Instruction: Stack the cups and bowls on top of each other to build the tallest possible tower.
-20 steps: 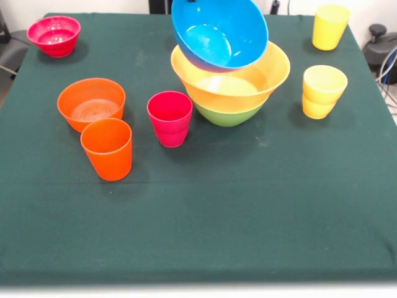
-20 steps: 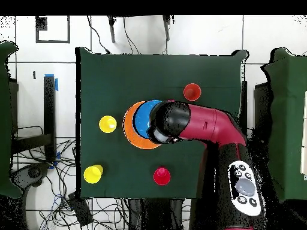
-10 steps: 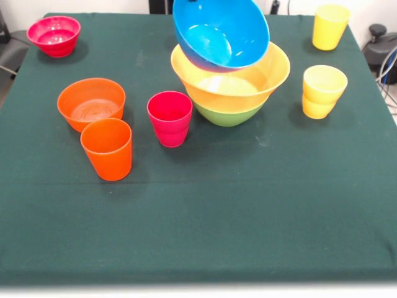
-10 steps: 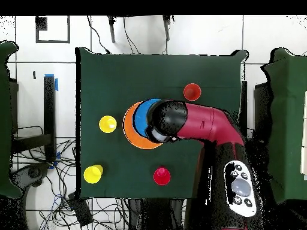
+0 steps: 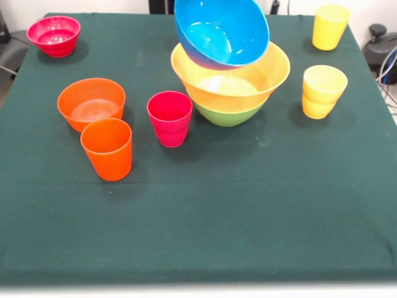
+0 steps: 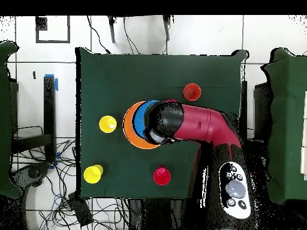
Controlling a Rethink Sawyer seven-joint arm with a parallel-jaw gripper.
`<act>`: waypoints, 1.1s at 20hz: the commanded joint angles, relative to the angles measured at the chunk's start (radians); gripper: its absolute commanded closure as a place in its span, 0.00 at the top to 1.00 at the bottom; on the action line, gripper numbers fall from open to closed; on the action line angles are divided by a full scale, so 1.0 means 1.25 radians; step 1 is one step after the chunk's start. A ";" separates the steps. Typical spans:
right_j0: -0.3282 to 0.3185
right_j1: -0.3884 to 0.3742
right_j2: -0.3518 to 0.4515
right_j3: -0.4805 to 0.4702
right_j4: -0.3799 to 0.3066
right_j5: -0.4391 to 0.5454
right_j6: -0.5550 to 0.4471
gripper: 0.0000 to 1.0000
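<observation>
A blue bowl (image 5: 221, 32) hangs tilted, its opening towards the front view, just above the back of the tower. The tower is a very large yellow bowl (image 5: 231, 84) nested in a green bowl (image 5: 227, 115). My gripper (image 6: 154, 127) is shut on the blue bowl (image 6: 143, 117); the arm's red and black end covers it from above, and in the front view it is past the top edge. An orange bowl (image 5: 91, 102), an orange cup (image 5: 107, 149), a pink cup (image 5: 170, 118) and a pink bowl (image 5: 54, 35) stand on the table.
Right of the tower in the front view stand two nested yellow cups (image 5: 321, 91), with a single yellow cup (image 5: 330, 26) behind them. The green cloth (image 5: 205, 217) covers the table. Cables lie on the floor (image 6: 54, 179) beside the table.
The blue bowl has crept slightly right and up in the front view. In the overhead view the arm's lower body has swung left while its end stays over the bowls.
</observation>
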 commanded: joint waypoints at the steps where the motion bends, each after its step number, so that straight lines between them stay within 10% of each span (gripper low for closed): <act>1: 0.034 0.033 0.006 -0.024 0.005 0.045 0.098 0.00; 22: 0.066 0.064 -0.024 -0.078 0.026 0.076 0.093 0.00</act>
